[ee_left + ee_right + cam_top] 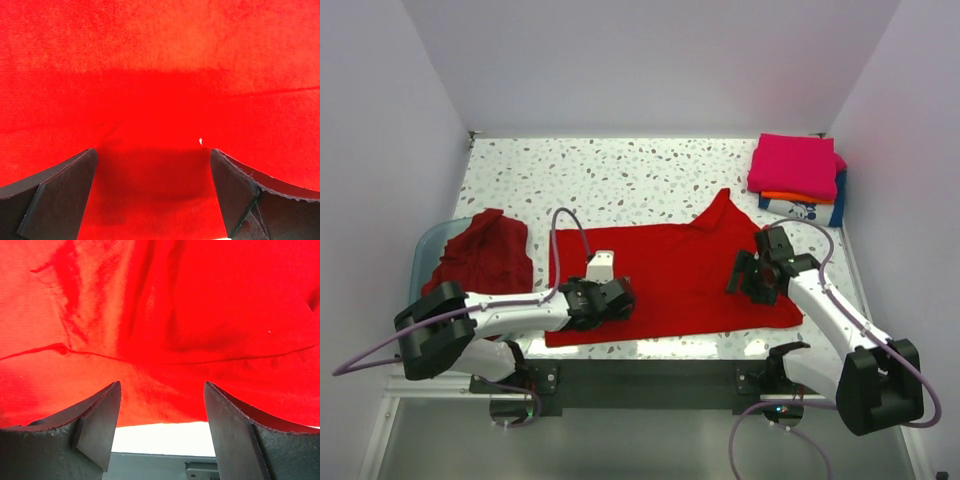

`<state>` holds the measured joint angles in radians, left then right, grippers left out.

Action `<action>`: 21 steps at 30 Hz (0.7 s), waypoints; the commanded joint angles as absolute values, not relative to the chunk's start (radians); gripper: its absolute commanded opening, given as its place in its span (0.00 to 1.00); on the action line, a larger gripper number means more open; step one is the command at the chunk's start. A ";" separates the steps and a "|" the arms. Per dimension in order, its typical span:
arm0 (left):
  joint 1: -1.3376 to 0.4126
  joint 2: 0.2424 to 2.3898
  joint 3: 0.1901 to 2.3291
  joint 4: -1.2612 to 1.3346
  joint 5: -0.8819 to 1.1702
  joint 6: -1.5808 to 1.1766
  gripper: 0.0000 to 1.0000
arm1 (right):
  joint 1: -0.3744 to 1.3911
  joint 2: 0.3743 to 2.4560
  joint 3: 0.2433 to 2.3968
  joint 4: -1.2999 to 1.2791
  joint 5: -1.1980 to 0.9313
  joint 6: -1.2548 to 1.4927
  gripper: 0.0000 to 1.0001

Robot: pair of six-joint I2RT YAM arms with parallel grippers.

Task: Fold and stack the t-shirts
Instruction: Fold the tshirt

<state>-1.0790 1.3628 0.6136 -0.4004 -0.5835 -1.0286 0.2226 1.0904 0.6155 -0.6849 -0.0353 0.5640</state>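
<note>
A bright red t-shirt point(670, 275) lies spread flat on the speckled table, with one corner peaking toward the back. My left gripper point(618, 298) hovers low over the shirt's front left part. In the left wrist view it point(152, 157) stands open, with only red cloth point(160, 75) between its fingers point(55, 195). My right gripper point(747, 275) is over the shirt's right side. It point(162, 390) is open above the hem point(165, 410), holding nothing. At the back right sits a folded stack of t-shirts, magenta point(795, 165) on top, then orange, then white with blue print point(807, 209).
A translucent teal tub point(428, 250) at the left edge holds crumpled dark red shirts point(480, 255). The white table edge point(160, 437) and grey frame point(150, 465) show just past the hem. White walls close in the table on three sides.
</note>
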 commanded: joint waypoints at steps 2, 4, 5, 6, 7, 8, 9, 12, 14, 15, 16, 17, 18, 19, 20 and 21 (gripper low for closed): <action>-1.088 1.277 0.735 -0.550 -0.604 -1.014 1.00 | 0.227 1.072 0.710 -0.749 -0.012 0.542 0.71; -1.068 1.256 0.799 -0.574 -0.620 -0.956 1.00 | 0.227 1.078 0.748 -0.752 -0.012 0.531 0.71; -1.051 1.249 0.824 -0.586 -0.621 -0.930 1.00 | 0.229 1.084 0.762 -0.744 -0.015 0.526 0.71; -1.026 1.241 0.865 -0.600 -0.608 -0.870 1.00 | 0.227 1.104 0.779 -0.738 -0.015 0.522 0.72; -0.967 1.236 0.882 -0.603 -0.595 -0.838 1.00 | 0.226 1.120 0.823 -0.735 -0.011 0.508 0.72; -0.931 1.230 0.899 -0.606 -0.566 -0.804 1.00 | 0.227 1.138 0.851 -0.735 -0.009 0.500 0.72; -0.898 1.227 0.929 -0.606 -0.554 -0.742 1.00 | 0.229 1.187 0.880 -0.736 -0.012 0.491 0.72; -0.789 1.232 1.010 -0.638 -0.537 -0.642 1.00 | 0.227 1.273 1.017 -0.739 -0.003 0.457 0.72; -0.709 1.245 1.057 -0.646 -0.493 -0.591 1.00 | 0.224 1.371 1.127 -0.729 0.021 0.439 0.71; -0.678 1.253 1.099 -0.643 -0.467 -0.536 1.00 | 0.219 1.406 1.165 -0.726 0.025 0.433 0.71; -0.611 1.264 1.121 -0.641 -0.442 -0.511 1.00 | 0.216 1.490 1.245 -0.721 0.020 0.420 0.70; -0.574 1.293 1.143 -0.647 -0.421 -0.488 1.00 | 0.204 1.531 1.287 -0.719 0.012 0.416 0.70; -0.542 1.310 1.182 -0.650 -0.388 -0.447 1.00 | 0.196 1.581 1.328 -0.722 0.002 0.411 0.70; -0.490 1.325 1.199 -0.656 -0.379 -0.428 1.00 | 0.190 1.624 1.409 -0.730 -0.005 0.404 0.69; -0.468 1.353 1.213 -0.658 -0.373 -0.413 1.00 | 0.180 1.706 1.446 -0.732 -0.026 0.400 0.69; -0.448 1.362 1.221 -0.654 -0.365 -0.384 1.00 | 0.173 1.742 1.480 -0.730 -0.034 0.399 0.68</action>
<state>-0.5129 1.3231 1.1683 -0.6247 -0.4320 -0.5255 0.1997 1.6398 1.3773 -0.7307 -0.0139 0.4370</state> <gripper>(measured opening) 0.997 0.686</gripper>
